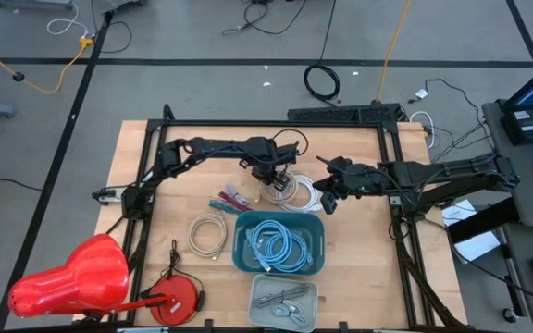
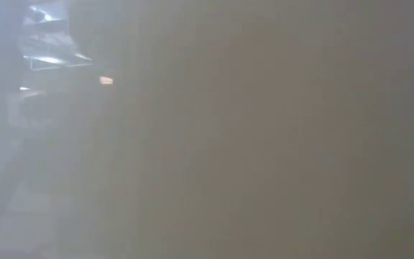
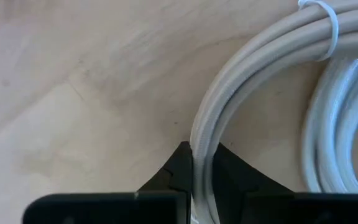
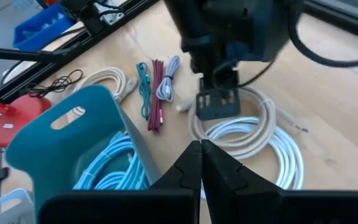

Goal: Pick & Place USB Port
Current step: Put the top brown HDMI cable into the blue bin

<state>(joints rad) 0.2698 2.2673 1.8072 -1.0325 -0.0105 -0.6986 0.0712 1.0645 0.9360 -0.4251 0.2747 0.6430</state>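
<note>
Over the bench's middle, left gripper [image 1: 273,178] pointing straight down, jaws pinched on the beige cable coil [image 3: 229,106], right gripper [image 1: 327,199] hovering just beside, angled low, jaws closed empty.

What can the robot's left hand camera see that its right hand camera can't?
Only the left wrist view shows the left gripper closed on the beige cable coil and the white tie around it. Only the right wrist view shows the teal bin of blue cables, the coloured cable bundles, and the shut right gripper. Both show the beige coil, the white coil and the wooden table.
</note>
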